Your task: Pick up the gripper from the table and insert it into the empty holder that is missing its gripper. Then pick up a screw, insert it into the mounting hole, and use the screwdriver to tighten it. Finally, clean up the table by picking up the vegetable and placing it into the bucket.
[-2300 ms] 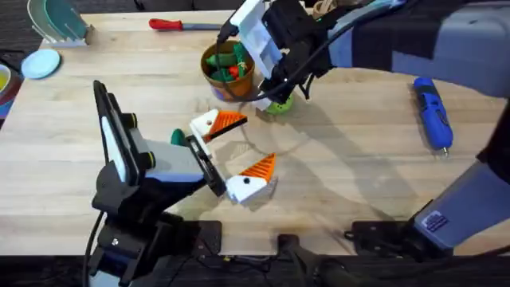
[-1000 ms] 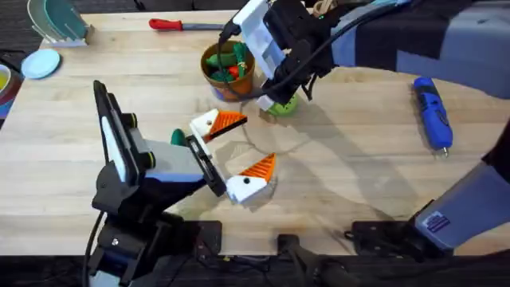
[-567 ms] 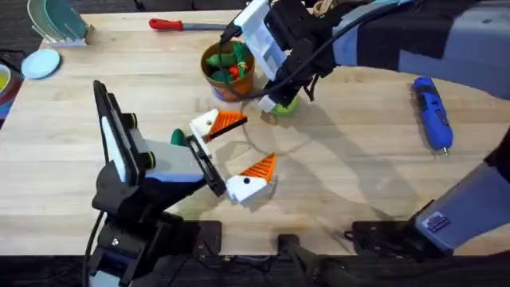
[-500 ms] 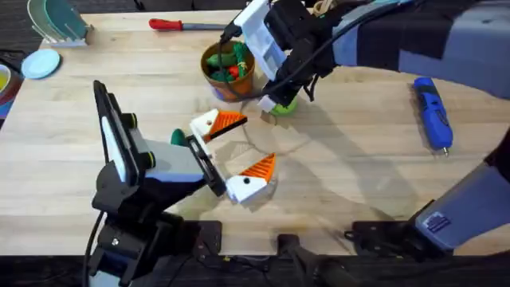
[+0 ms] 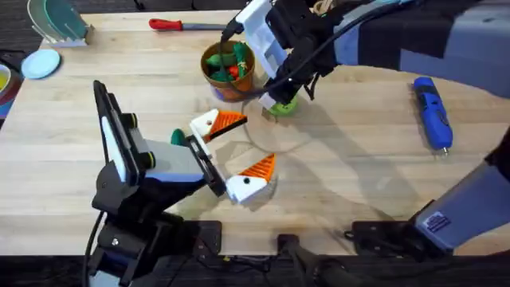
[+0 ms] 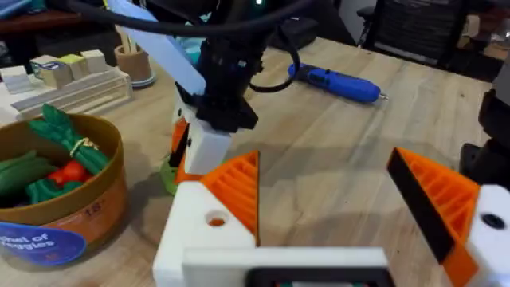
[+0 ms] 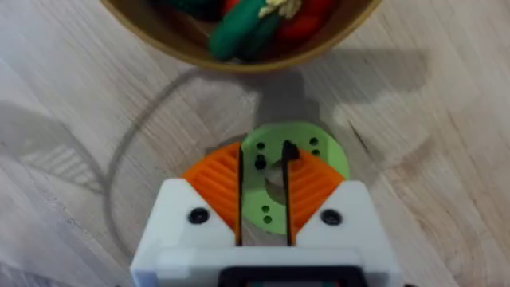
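Beside the bucket (image 5: 228, 70), on the desk (image 5: 358, 159), the right gripper (image 7: 264, 195) hangs over a green disc (image 7: 292, 179), its orange pads (image 7: 216, 185) drawn in to a narrow gap with a small dark screw (image 7: 288, 151) upright between them; whether the jaws actually pinch it I cannot tell. Toy vegetables (image 6: 48, 163) lie inside the bucket. Nearer the bases, the left gripper (image 5: 239, 151) rests low with its jaws spread wide and holding nothing, each white holder (image 6: 199, 231) carrying its orange tip. Far to the right lies the blue screwdriver (image 5: 431, 112); a red-handled tool (image 5: 179, 25) lies along the far edge.
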Robot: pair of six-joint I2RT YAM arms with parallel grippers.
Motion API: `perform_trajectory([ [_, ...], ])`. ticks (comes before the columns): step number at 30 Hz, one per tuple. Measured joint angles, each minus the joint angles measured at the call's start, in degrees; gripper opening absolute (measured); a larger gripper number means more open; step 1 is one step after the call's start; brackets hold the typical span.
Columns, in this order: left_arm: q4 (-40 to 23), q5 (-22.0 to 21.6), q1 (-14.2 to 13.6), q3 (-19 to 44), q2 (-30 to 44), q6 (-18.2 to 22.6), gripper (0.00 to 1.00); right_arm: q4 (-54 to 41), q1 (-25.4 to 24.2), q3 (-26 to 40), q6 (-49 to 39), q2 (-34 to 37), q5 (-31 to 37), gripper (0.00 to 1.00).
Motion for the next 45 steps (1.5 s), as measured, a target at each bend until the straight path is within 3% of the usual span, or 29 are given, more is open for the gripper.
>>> perform_trajectory([
  [7, 0.0, 0.0, 0.0, 0.0, 0.0, 0.02, 0.993, -1.07, -0.15, 0.0, 0.09, 0.0, 0.0, 0.187],
  [35, 0.0, 0.0, 0.0, 0.0, 0.0, 0.02, 0.993, -1.07, -0.15, 0.0, 0.09, 0.02, -0.02, 0.203],
  [45, 0.0, 0.02, 0.0, 0.0, 0.0, 0.02, 0.993, -0.98, -0.15, 0.11, 0.24, 0.87, -0.07, 0.165],
])
